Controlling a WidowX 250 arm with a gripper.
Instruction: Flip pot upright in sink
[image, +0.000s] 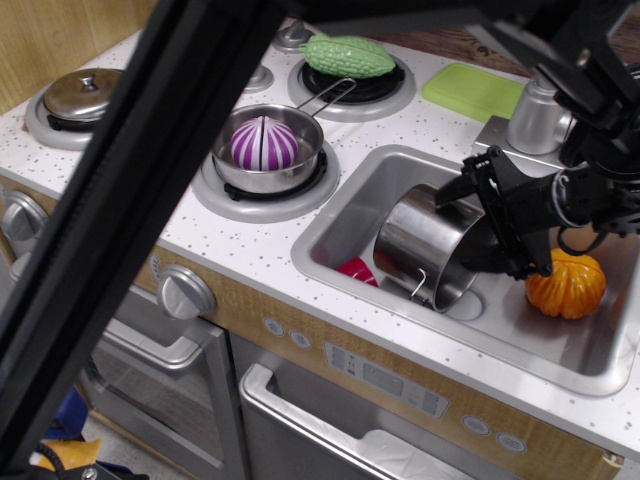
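The shiny steel pot (425, 245) lies on its side in the grey sink (365, 185), its mouth turned to the right and a wire loop handle hanging at its front. My black gripper (478, 228) is open, level with the pot's mouth. One finger is above the rim at the back and the other reaches down at the mouth's right side. I cannot tell whether the fingers touch the rim. The arm comes in from the right, over the sink.
An orange pumpkin (567, 284) sits in the sink just right of the gripper. A red thing (357, 270) peeks out left of the pot. A saucepan with a purple-white ball (265, 145) stands on the near burner. A faucet (535, 115) is behind the sink, and a green vegetable (347, 55) lies on the back burner.
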